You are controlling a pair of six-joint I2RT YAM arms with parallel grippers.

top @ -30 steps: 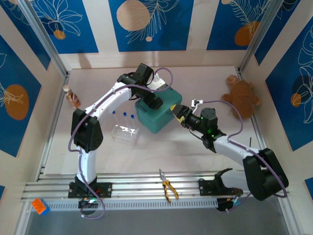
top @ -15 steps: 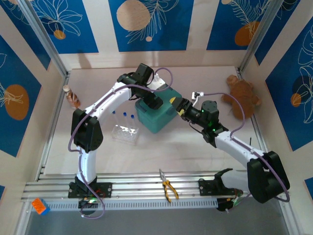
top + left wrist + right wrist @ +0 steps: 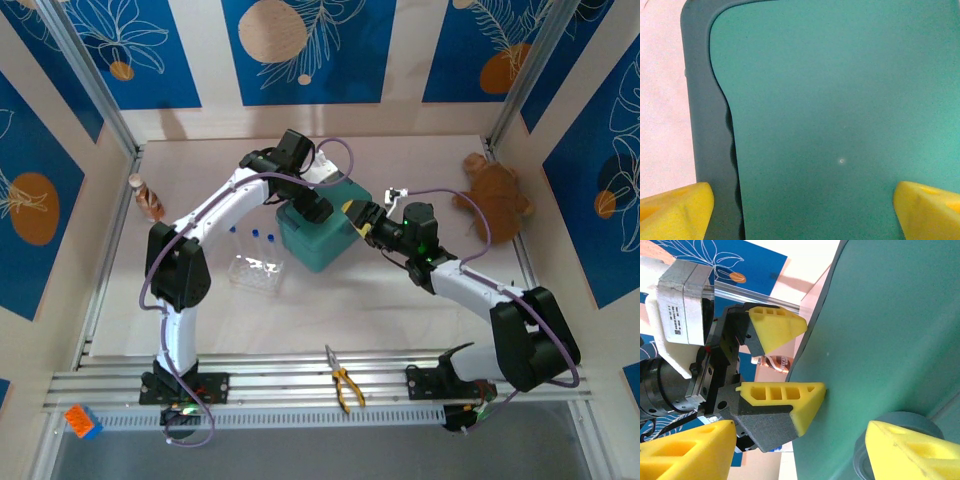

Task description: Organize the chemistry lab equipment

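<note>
Left gripper (image 3: 318, 207) and right gripper (image 3: 357, 218) at the teal box (image 3: 322, 245), mid-table.
Top view: the left gripper hangs over the box lid and the right sits at its right side. The clear tube rack (image 3: 257, 273), with blue-capped test tubes (image 3: 253, 241), stands just left of the box. Left wrist: fingertips (image 3: 675, 207) spread wide, holding nothing. Right wrist: fingers (image 3: 910, 450) parted, empty, straddling the lid's edge.

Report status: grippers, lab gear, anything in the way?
Both open: left gripper over teal case lid, right gripper at its right edge. Blue-capped tubes in tube rack, left of case, untouched. Pliers lie near the bases.
</note>
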